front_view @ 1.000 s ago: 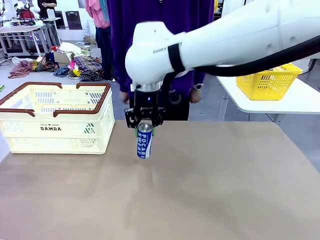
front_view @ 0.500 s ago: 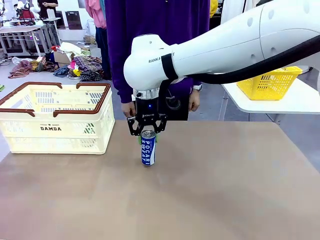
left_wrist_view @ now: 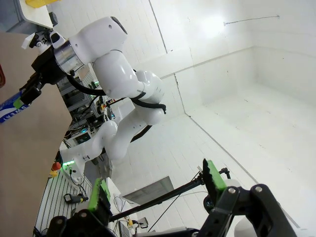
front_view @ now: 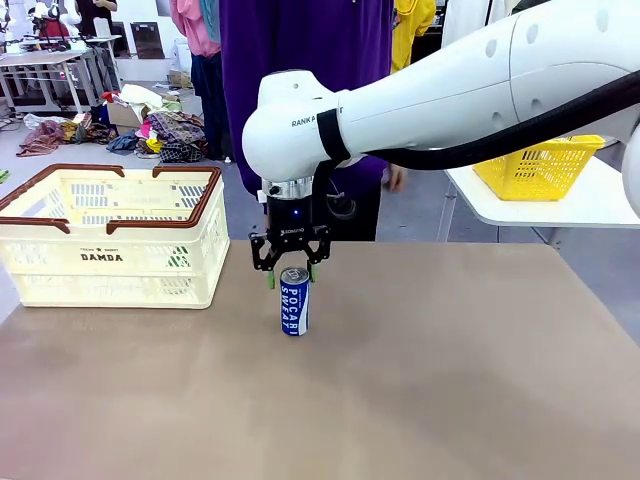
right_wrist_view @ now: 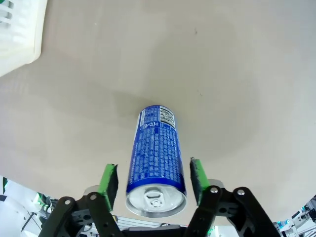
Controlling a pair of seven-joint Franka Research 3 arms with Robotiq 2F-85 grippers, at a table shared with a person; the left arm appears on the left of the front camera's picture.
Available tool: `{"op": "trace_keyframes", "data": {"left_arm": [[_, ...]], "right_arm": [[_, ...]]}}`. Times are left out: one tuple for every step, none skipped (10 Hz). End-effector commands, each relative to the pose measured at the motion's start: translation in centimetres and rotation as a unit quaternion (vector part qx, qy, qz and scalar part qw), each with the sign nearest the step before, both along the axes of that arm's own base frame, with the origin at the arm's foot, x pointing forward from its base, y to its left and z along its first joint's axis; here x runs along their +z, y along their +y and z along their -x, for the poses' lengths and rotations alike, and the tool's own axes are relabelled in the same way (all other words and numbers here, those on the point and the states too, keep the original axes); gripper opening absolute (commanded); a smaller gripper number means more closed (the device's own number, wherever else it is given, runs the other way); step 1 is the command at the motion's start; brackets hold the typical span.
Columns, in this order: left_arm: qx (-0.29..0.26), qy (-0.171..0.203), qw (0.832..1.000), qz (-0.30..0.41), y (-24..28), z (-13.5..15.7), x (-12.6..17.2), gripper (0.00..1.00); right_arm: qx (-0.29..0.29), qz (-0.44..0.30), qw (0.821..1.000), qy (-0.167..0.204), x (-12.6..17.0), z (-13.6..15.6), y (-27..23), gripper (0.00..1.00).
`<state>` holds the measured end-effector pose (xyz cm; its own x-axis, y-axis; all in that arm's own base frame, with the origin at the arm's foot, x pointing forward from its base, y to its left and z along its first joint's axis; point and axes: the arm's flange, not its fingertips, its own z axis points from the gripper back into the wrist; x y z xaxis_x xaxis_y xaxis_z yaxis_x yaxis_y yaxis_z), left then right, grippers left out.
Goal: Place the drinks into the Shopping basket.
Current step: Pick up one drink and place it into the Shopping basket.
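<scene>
The left gripper (left_wrist_view: 155, 186) gapes wide, holding nothing. Mid-table (front_view: 450, 380), 1 blue can (front_view: 294, 301) with white "POCARI SWEAT" lettering stands upright. The right gripper (front_view: 291, 278) straddles its silver top, spread wide, not touching. Farther left, the cream Shopping basket (front_view: 100, 257) hides its floor.

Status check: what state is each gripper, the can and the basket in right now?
Right gripper: open, fingers either side of the can's top.
Blue can: upright on the table, tab unopened.
Left gripper: open, empty.
Cream basket: upright on the table, bottom hidden.
</scene>
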<state>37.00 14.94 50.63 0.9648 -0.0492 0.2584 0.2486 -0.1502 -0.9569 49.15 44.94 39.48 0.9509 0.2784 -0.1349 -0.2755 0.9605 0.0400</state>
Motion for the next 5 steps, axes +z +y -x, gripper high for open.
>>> {"op": "trace_keyframes", "data": {"left_arm": [[0.0,-0.001,1.0,0.007,0.7,0.2,0.2,1.0],[0.0,-0.001,1.0,0.007,0.7,0.2,0.2,1.0],[0.0,-0.001,1.0,0.007,0.7,0.2,0.2,1.0],[0.0,-0.001,1.0,0.007,0.7,0.2,0.2,1.0],[0.0,-0.001,1.0,0.007,0.7,0.2,0.2,1.0]], "right_arm": [[0.008,-0.002,1.0,-0.007,0.7,-0.2,-0.1,1.0],[0.009,-0.011,1.0,-0.011,1.4,0.0,-0.5,1.0],[0.004,-0.026,0.999,-0.027,3.1,0.3,-1.4,1.0],[-0.001,-0.039,0.998,-0.04,6.4,1.1,-3.5,1.0],[-0.012,-0.078,0.995,-0.054,12.1,2.6,-7.5,1.0]]}}
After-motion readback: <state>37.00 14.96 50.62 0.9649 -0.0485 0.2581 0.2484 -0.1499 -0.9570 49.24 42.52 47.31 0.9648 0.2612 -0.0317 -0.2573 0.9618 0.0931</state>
